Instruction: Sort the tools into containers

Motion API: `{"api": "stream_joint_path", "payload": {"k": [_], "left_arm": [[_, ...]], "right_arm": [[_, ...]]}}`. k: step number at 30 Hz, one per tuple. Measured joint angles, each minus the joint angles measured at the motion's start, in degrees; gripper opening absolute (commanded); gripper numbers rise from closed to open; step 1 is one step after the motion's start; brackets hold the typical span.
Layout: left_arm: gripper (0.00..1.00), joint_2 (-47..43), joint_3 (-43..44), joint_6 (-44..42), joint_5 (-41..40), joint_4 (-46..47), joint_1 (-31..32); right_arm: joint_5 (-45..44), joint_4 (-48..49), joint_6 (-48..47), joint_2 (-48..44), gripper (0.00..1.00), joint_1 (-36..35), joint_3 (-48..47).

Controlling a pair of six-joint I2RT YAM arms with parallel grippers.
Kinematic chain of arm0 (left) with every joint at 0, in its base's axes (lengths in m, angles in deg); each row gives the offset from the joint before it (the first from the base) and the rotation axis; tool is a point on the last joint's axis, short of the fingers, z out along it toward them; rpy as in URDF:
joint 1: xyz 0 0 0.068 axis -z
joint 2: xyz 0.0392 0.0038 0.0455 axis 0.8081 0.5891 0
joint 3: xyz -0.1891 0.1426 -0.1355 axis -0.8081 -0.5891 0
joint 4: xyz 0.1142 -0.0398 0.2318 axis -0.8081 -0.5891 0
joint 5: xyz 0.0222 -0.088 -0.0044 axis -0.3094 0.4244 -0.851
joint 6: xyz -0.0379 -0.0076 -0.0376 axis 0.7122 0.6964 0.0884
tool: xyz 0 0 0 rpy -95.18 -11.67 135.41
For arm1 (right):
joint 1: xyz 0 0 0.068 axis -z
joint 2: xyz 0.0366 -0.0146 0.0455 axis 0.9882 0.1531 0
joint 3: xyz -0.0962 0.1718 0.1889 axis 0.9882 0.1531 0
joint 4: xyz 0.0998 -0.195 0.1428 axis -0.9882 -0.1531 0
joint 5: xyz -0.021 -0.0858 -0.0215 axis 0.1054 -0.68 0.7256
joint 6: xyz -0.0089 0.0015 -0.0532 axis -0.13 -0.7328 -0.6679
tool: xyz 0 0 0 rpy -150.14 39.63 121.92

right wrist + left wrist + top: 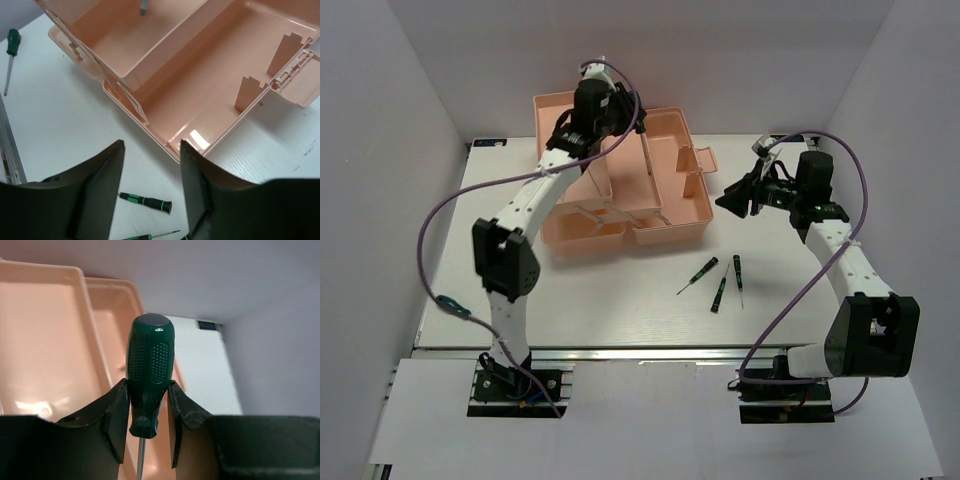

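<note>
Toolbox [678, 205] sits open on a white table [620, 310] between pale walls [380, 120].

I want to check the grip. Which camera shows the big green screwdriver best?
Left wrist: the big green screwdriver fills the frame, its handle clamped in the left gripper. Top external shows only its thin shaft hanging over the toolbox; right wrist catches just what looks like the tip.
</note>
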Motion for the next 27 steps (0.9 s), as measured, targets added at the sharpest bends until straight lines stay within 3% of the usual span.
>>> {"api": "stream_joint_path", "payload": {"k": [3, 5, 7, 11, 13, 15, 17, 21, 24, 27], "left_arm": [[0.15, 11.3, 15.3, -1.7, -5.6, -9.1, 0.0], [0.2, 15.4, 20.2, -2.7, -8.2, -12.9, 0.0], [0.33, 16.0, 20.3, -3.3, -10.2, -16.2, 0.0], [0.42, 15.4, 18.3, -4.4, -12.7, -19.8, 0.0], [0.53, 15.4, 18.3, -5.2, -13.1, -20.7, 0.0], [0.56, 15.4, 18.6, -5.9, -12.5, -20.9, 0.0], [0.55, 14.9, 18.7, -6.8, -11.2, -20.4, 0.1], [0.53, 11.2, 18.6, -8.8, -9.6, -20.0, 0.7], [0.02, 6.0, 18.5, -9.6, -10.5, -20.3, 1.1], [0.0, -1.9, 17.0, -9.6, -14.0, -22.2, 1.0]], "right_arm": [[-1.4, -0.9, -0.8, -1.6, 0.64, 0.0, 0.7], [-2.9, -1.4, -1.3, -1.8, 0.67, 0.0, 0.9], [-4.7, -2.1, -2.0, -1.8, 0.68, 0.0, 1.1], [-6.4, -3.1, -2.6, -1.7, 0.69, 0.0, 1.2], [-6.7, -3.3, -2.7, -1.5, 0.7, 0.0, 1.2], [-7.0, -3.6, -2.8, -1.2, 0.8, 0.0, 1.2], [-7.1, -3.9, -3.0, -0.6, 0.89, 0.0, 1.2], [-7.3, -4.3, -3.8, 0.4, 0.89, 0.0, 1.2], [-7.5, -4.2, -4.2, 0.4, 0.89, 0.0, 1.2], [-7.7, -4.0, -5.1, 0.4, 0.89, 0.0, 1.2]]}}
